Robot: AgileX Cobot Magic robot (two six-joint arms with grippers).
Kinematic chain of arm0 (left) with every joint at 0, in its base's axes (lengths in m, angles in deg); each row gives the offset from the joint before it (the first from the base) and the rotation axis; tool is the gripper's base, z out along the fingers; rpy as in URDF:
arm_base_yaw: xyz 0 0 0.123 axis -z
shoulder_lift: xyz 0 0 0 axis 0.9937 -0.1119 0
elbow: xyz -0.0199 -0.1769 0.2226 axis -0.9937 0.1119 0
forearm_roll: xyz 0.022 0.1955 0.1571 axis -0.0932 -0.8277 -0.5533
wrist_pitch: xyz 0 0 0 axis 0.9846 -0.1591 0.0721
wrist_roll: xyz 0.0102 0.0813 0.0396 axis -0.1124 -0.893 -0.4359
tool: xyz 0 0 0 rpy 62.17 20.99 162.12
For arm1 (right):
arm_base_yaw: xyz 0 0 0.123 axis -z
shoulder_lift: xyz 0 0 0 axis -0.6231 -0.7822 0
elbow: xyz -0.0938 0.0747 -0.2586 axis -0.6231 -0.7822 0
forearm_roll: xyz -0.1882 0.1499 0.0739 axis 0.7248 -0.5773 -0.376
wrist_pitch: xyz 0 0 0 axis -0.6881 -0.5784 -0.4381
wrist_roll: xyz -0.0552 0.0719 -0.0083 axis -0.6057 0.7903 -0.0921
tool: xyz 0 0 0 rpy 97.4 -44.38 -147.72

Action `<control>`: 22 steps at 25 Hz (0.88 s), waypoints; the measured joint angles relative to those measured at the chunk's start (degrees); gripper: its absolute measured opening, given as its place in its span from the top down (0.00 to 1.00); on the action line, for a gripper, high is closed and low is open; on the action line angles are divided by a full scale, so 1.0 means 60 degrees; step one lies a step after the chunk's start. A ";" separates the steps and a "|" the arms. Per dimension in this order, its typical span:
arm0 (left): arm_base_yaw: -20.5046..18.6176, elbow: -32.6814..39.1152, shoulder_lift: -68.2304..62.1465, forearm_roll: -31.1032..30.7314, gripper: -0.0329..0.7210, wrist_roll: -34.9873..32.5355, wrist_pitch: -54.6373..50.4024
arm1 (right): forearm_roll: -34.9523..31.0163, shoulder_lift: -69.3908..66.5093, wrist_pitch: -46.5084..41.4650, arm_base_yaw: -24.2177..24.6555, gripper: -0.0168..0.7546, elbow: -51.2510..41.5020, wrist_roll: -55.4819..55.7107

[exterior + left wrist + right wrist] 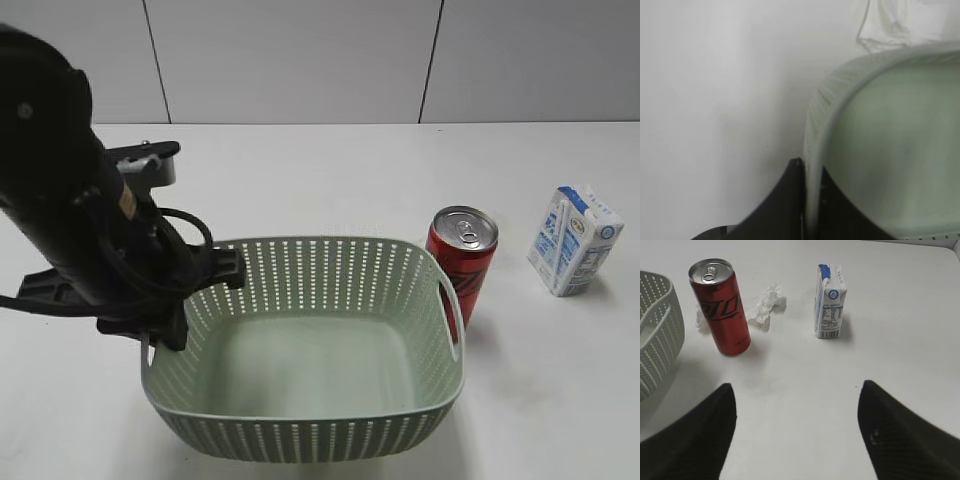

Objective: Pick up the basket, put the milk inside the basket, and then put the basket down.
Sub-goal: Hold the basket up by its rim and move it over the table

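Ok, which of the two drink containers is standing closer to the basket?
The tall red soda can: it stands right beside the pale green slotted plastic basket, while the small white-and-blue milk carton sits farther right.

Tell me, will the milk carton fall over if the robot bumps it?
Probably yes. The milk carton stands upright, taller than its narrow base, so a push near the top would likely tip it. Its flat sides mean it should slide or topple, not roll like the red can might. It looks like thin card, so a hard squeeze from the right gripper might dent it.

basket [310, 350] left, can [461, 262] just beside its right wall, milk [574, 240] farther right
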 joint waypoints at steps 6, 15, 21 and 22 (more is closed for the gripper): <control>0.0071 0.0557 0.0000 -0.0116 0.95 0.0141 0.0134 | 0.0000 0.0003 0.0021 0.0000 0.21 0.0032 0.0077; 0.0071 0.0977 0.0000 -0.0234 0.95 0.0153 0.0610 | 0.0008 -0.2550 0.0110 0.0000 0.21 0.1477 0.0587; 0.0071 0.0977 0.0000 -0.0290 0.95 0.0163 0.0724 | 0.0008 -0.5700 0.0584 0.0000 0.21 0.2685 0.0160; 0.0071 0.0977 0.0000 -0.0299 0.95 0.0163 0.0732 | 0.0008 -0.6247 0.0737 0.0000 0.21 0.2823 0.0058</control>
